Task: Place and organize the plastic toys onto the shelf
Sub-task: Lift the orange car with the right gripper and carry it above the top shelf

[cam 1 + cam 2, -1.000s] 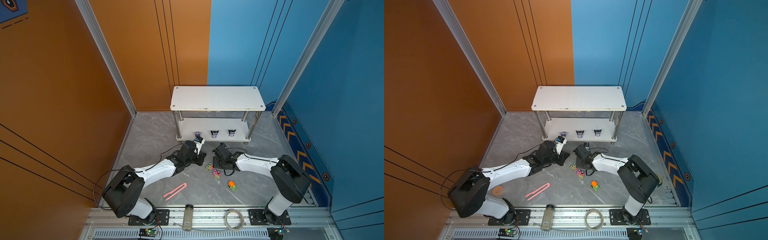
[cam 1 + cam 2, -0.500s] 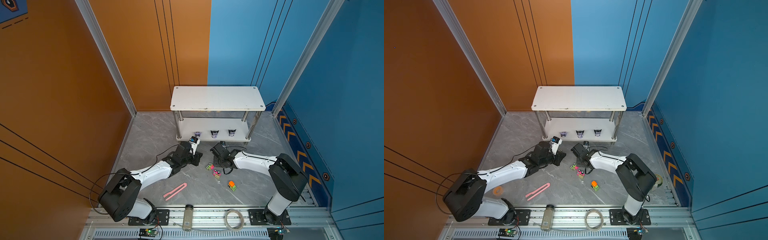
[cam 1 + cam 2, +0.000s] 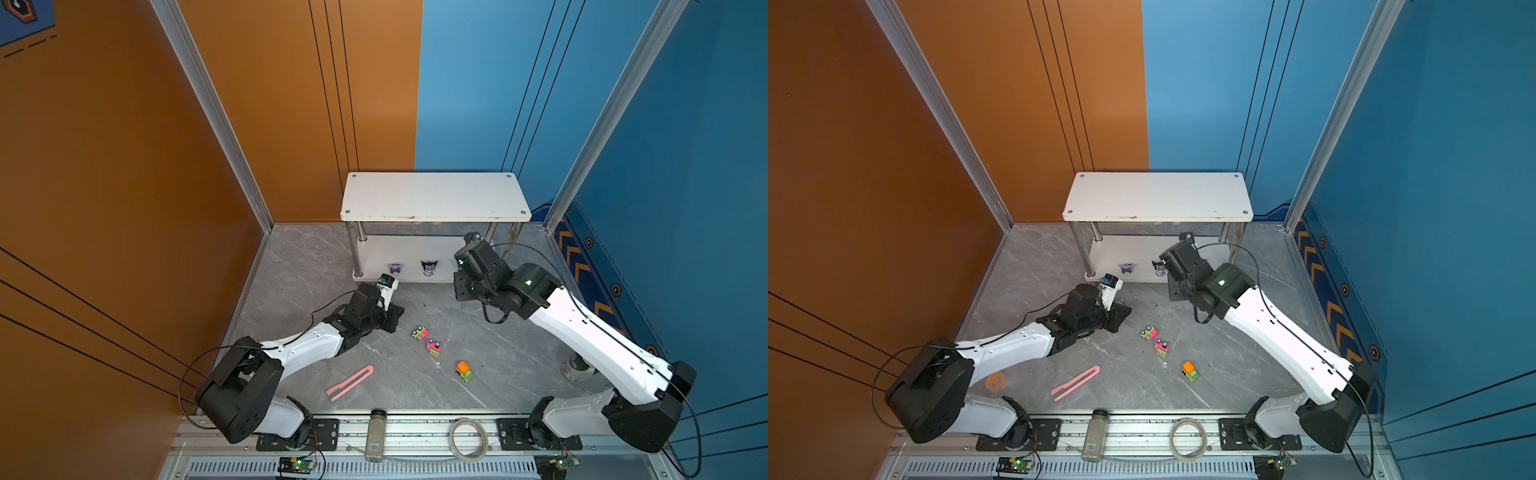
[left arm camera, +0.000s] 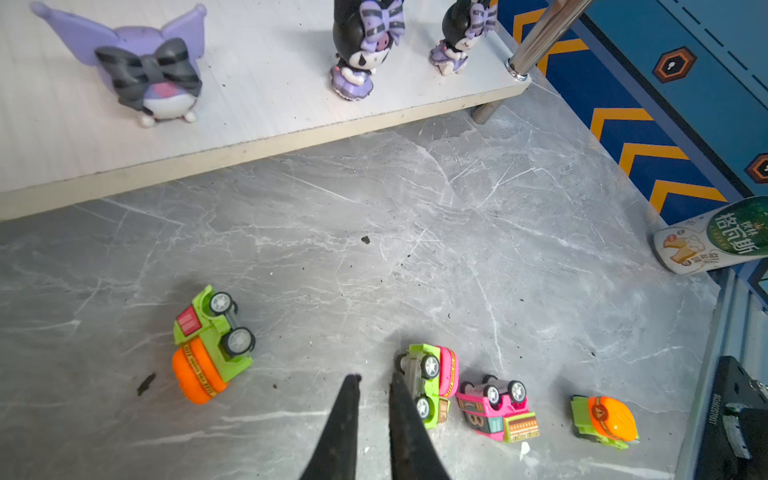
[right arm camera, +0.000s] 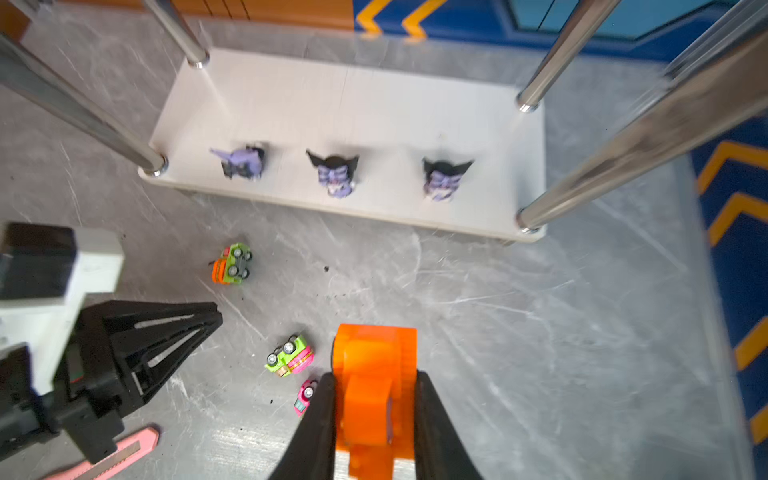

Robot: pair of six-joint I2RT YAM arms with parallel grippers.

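Vs a sec ago, the right gripper (image 5: 374,376) is no longer working down among the cars on the bench (image 4: 457,249). It's now riding high by the right front leg of the shelf (image 3: 434,195), clamping an orange car (image 5: 374,353) btw its jaws. The left gripper (image 4: 375,376) is holding still, hanging low over the bench w/ jaws all but closed on nothing, just beside a green-pink car (image 4: 432,382).

For the task: all three figurines (image 5: 334,172) are standing in a row along the lower tier's front edge, so that group is looking done. The first car is heading shelf-ward. Four are still waiting on the bench: the green-pink one, an upturned pink car (image 4: 496,409), a tipped orange-green car (image 4: 212,345) nearer the shelf, and an orange-topped car (image 4: 604,422).

Held car: its long axis is running in line w/ the gripper fingers, sticking out ahead of them and aiming approx. at the shelf, w/ the jaws pinching across its width. The right wrist view is blurring badly, so which end is the nose prob. can't be read, and no wheels are showing.
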